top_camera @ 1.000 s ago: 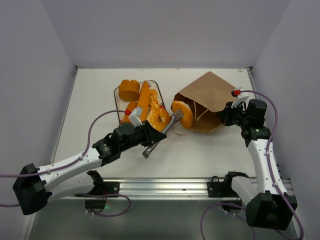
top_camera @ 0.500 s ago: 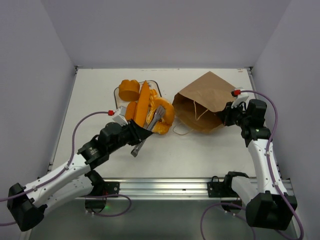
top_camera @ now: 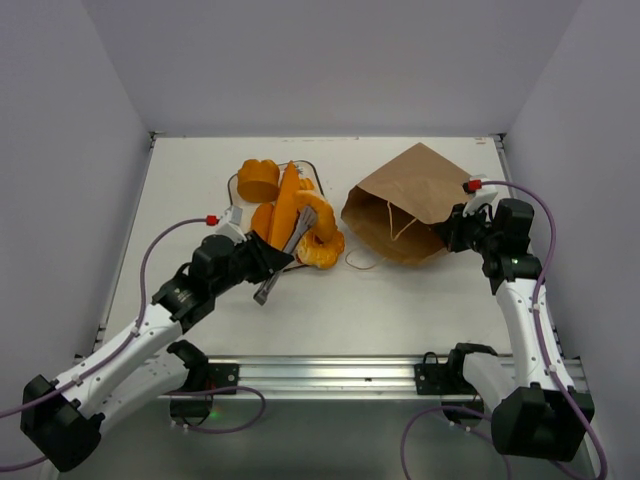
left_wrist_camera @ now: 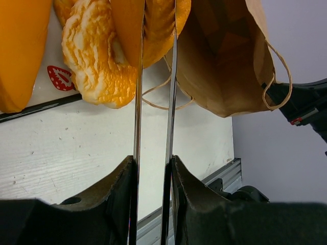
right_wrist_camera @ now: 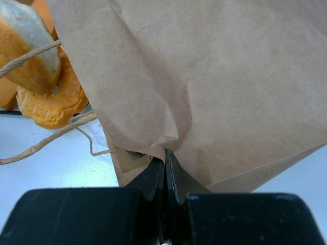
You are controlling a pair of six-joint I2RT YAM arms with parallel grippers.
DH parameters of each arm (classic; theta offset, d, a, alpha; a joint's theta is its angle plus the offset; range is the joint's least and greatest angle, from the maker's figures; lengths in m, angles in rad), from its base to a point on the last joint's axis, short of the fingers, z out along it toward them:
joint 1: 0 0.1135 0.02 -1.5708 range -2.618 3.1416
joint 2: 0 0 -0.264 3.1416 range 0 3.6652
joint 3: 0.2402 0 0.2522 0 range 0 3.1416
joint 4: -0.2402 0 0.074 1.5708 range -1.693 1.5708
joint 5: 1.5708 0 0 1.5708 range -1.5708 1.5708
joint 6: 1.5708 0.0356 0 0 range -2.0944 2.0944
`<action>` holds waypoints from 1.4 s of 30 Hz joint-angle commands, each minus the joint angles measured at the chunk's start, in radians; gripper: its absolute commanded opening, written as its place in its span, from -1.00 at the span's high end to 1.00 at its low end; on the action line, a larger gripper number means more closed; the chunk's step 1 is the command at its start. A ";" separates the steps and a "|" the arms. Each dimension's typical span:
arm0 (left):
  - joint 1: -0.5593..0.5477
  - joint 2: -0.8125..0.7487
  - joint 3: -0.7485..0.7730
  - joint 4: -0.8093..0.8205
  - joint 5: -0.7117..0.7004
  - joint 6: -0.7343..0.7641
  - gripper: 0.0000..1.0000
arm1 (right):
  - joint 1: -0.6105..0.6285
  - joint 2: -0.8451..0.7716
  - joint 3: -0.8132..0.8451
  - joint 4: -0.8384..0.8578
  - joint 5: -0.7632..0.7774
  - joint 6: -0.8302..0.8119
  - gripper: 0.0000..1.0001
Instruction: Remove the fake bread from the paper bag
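Note:
The brown paper bag (top_camera: 410, 200) lies on its side, mouth facing left. My right gripper (top_camera: 450, 232) is shut on a fold of the paper bag (right_wrist_camera: 214, 76) at its right end. My left gripper (top_camera: 262, 262) is shut on the silver tongs (top_camera: 288, 250), whose two arms (left_wrist_camera: 138, 102) clamp an orange bread (top_camera: 325, 238) just left of the bag's mouth, over the tray's right edge. The clamped bread (left_wrist_camera: 156, 30) sits beside a knobbly golden bread (left_wrist_camera: 97, 66). A round bun (top_camera: 257, 180) and a long baguette (top_camera: 285, 205) lie on the tray.
The white strawberry-printed tray (top_camera: 233, 190) sits at the table's middle left, its print showing in the left wrist view (left_wrist_camera: 59, 76). One of the bag's loop handles (top_camera: 362, 262) trails on the table by its mouth; the other hangs across the mouth. Walls close in the table on three sides.
My left arm has drawn back to the left, carrying the tongs and clamped bread from the bag's mouth to the tray's right edge. The right gripper and bag have stayed put.

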 commanded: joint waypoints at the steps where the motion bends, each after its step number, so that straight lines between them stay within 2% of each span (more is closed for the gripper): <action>1: 0.016 -0.027 0.039 0.022 0.034 0.026 1.00 | -0.008 -0.016 -0.001 0.017 0.004 -0.006 1.00; 24: 0.064 -0.104 -0.057 -0.072 0.011 -0.008 0.99 | -0.010 -0.016 -0.001 0.016 -0.001 -0.006 1.00; 36: 0.067 -0.171 -0.106 -0.129 -0.020 -0.037 0.78 | -0.010 -0.015 -0.001 0.016 -0.003 -0.006 1.00; 42: 0.067 -0.206 -0.128 -0.152 -0.031 -0.049 0.60 | -0.010 -0.016 -0.001 0.016 -0.004 -0.006 1.00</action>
